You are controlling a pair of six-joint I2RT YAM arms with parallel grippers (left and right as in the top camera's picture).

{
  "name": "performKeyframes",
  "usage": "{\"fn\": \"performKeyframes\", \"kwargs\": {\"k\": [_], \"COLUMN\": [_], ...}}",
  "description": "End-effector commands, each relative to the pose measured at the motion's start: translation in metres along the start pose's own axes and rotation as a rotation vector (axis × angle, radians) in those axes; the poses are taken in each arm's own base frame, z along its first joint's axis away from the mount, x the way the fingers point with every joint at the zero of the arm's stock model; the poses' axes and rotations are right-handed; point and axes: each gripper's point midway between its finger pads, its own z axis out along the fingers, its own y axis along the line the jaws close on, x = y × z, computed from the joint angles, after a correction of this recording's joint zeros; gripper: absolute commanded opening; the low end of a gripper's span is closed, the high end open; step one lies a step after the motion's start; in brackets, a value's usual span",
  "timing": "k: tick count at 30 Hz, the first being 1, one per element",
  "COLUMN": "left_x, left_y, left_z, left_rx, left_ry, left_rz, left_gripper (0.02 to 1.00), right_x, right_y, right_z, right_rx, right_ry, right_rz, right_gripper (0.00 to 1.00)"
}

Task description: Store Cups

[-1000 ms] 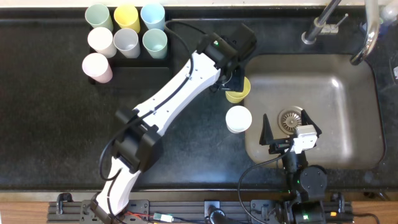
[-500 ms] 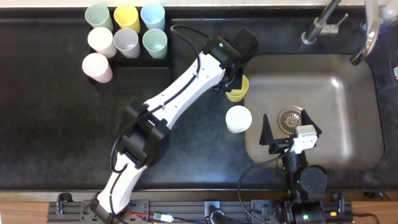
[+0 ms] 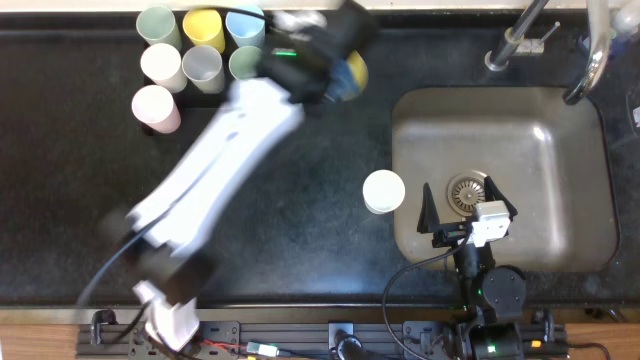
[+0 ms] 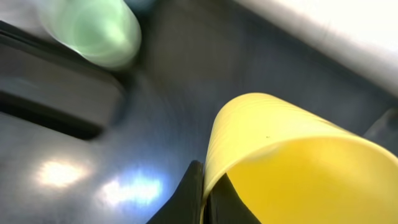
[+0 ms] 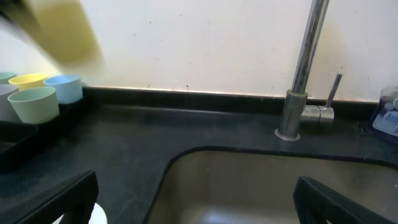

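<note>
Seen from above, the left arm reaches up across the black counter (image 3: pixel 300 230). The left gripper (image 3: pixel 338 60) holds a yellow cup (image 3: pixel 353 72) aloft, just right of the black tray (image 3: pixel 230 100). The tray holds seven cups (image 3: pixel 203 65): pale green, yellow, blue, white, grey, green and pink. The pink cup (image 3: pixel 155 108) stands in its front left place. A white cup (image 3: pixel 383 190) sits at the left rim of the sink (image 3: pixel 540 130). The right gripper (image 3: pixel 468 205) hangs over the sink near the drain, its jaws spread wide with nothing between them.

In the left wrist view, the dark fingers (image 4: pixel 189 199) clamp the yellow cup's wall at the rim. A green cup (image 4: pixel 99 31) stands in the tray beyond.

In the right wrist view, a chrome tap (image 5: pixel 305 68) rises behind the sink. A bottle (image 5: pixel 388 115) at the far edge carries a blue label, its print too small to read.
</note>
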Motion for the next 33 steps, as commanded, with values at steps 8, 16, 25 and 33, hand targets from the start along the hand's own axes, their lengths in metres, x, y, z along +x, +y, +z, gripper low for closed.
{"fn": "performKeyframes", "kwargs": {"k": [8, 16, 25, 33], "left_x": [-0.057, -0.011, 0.001, 0.001], "left_y": [0.157, 0.208, 0.222, 0.236], "left_z": [-0.008, 0.049, 0.090, 0.106], "left_rx": [-0.216, -0.409, -0.508, -0.549], "left_ry": [-0.075, 0.044, 0.086, 0.102], "left_rz": [-0.763, -0.934, -0.936, -0.965], "left_gripper": [0.034, 0.034, 0.034, 0.034], "right_x": [0.003, 0.003, 0.003, 0.003], "right_y": [-0.002, -0.002, -0.002, -0.002], "right_z": [0.000, 0.000, 0.000, 0.000], "right_rx": [0.007, 0.007, 0.007, 0.007], "right_ry": [-0.002, -0.002, -0.002, -0.002], "right_rz": [0.004, 0.004, 0.004, 0.004], "right_gripper": [0.996, 0.998, 0.996, 0.998]}}
